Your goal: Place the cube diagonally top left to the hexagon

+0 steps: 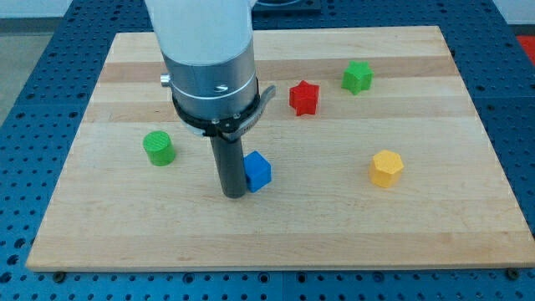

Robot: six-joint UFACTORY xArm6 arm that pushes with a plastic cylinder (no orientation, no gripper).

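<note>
A blue cube (258,170) lies a little left of the board's middle. A yellow hexagon (386,168) lies to the view's right of it, at about the same height. My tip (233,194) stands right at the cube's left side, touching or nearly touching it. The dark rod and the arm's white and grey body rise above it and hide part of the board behind.
A green cylinder (158,148) lies to the view's left of my tip. A red star-shaped block (304,98) and a green block (357,77) lie toward the view's top right. The wooden board (276,242) rests on a blue perforated table.
</note>
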